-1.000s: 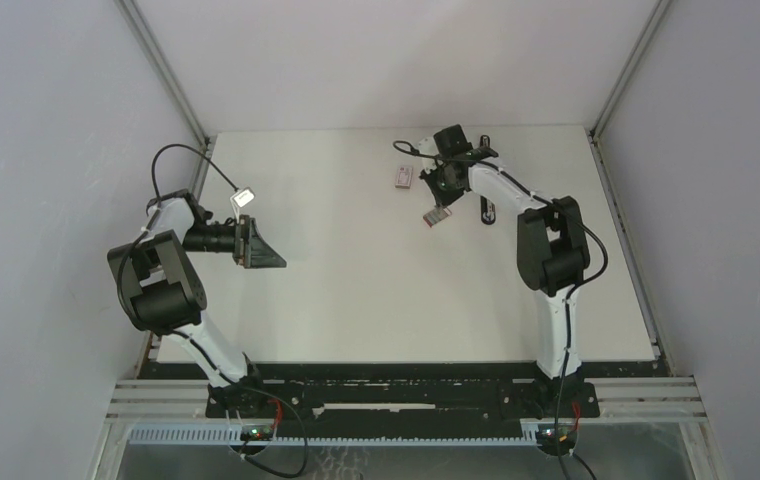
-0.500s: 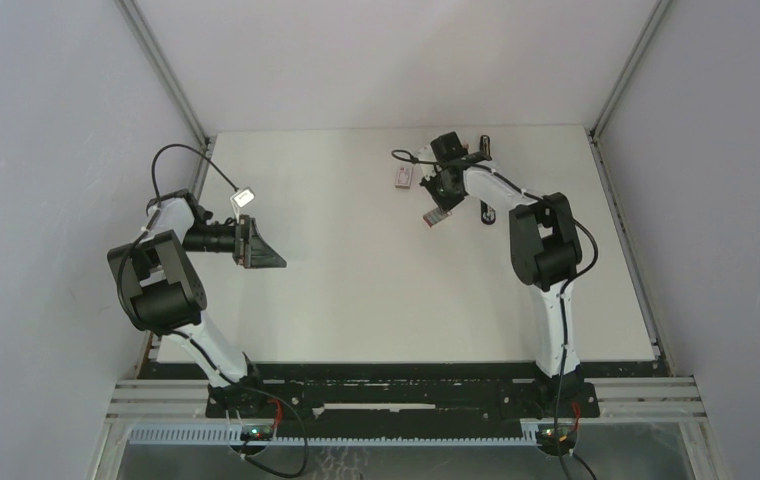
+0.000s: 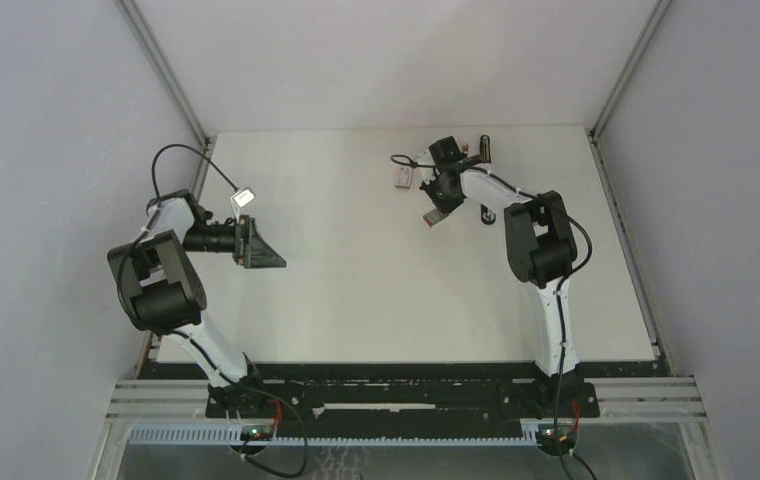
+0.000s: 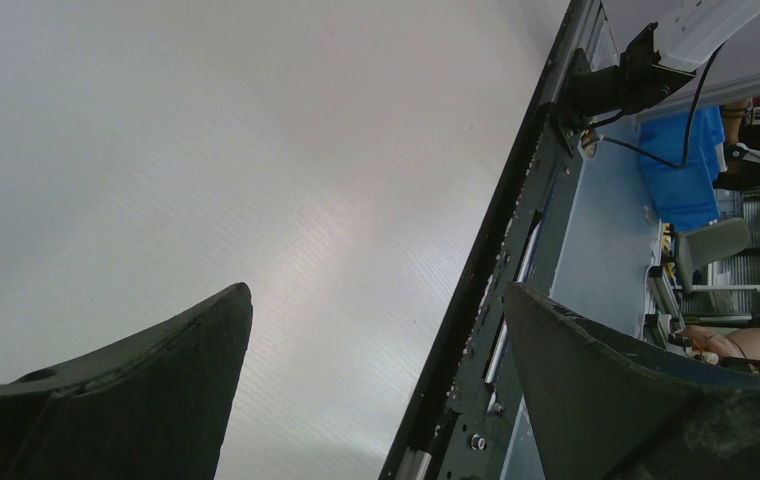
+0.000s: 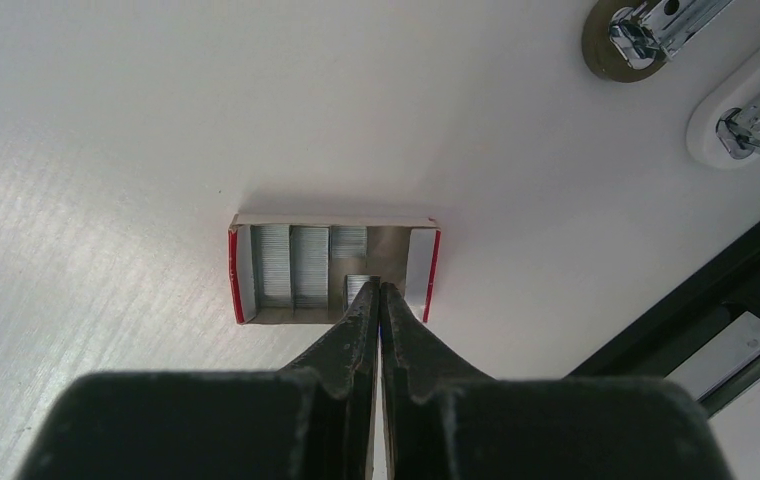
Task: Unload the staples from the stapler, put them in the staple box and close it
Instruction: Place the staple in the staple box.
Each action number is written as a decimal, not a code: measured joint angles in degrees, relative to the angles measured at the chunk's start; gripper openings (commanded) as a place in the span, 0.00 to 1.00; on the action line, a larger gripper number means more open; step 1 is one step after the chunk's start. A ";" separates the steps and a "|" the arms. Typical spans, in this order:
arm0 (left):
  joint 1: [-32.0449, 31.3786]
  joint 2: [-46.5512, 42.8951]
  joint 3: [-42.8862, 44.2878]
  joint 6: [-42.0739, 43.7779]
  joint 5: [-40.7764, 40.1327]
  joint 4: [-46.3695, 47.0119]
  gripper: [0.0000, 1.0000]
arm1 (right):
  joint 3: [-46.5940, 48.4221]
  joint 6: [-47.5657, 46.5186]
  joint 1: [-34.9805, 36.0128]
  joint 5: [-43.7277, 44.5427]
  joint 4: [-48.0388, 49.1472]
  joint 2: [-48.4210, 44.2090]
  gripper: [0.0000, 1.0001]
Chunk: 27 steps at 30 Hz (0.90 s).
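At the far side of the white worktop (image 3: 356, 290), just left of the right arm's wrist, lies a small flat cardboard box (image 5: 334, 270) with red ends, open on top. It holds staples (image 5: 291, 265). Silvery blocks stand side by side from its left end, a shorter block lies against the near wall, and the right part shows bare card.

The right pincer (image 5: 378, 288) is pressed together, its two black fingers meeting with no gap. The tips sit right at the box's near wall, beside the short block. Whether they pinch anything there cannot be told. The right arm rises from its base to a raised elbow, and the forearm stretches far and leftward with the wrist bent down over the box.

The stapler (image 3: 486, 212) lies on the worktop near the box, to its right. The forearm crosses above it, so only black parts show on either side.

The left pincer (image 4: 378, 300) is spread wide with nothing between its fingers, and it hangs over bare worktop. The left arm is folded up at the left edge with the pincer pointing toward the middle, well apart from box and stapler.
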 measured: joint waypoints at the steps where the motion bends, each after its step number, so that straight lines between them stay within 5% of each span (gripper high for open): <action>1: -0.02 0.00 0.00 -0.02 -0.02 0.00 1.00 | 0.00 0.00 0.00 0.04 0.09 0.02 0.00; 27: 0.00 0.02 0.00 -0.02 -0.02 -0.02 1.00 | 0.22 0.11 0.07 0.39 0.31 0.81 0.00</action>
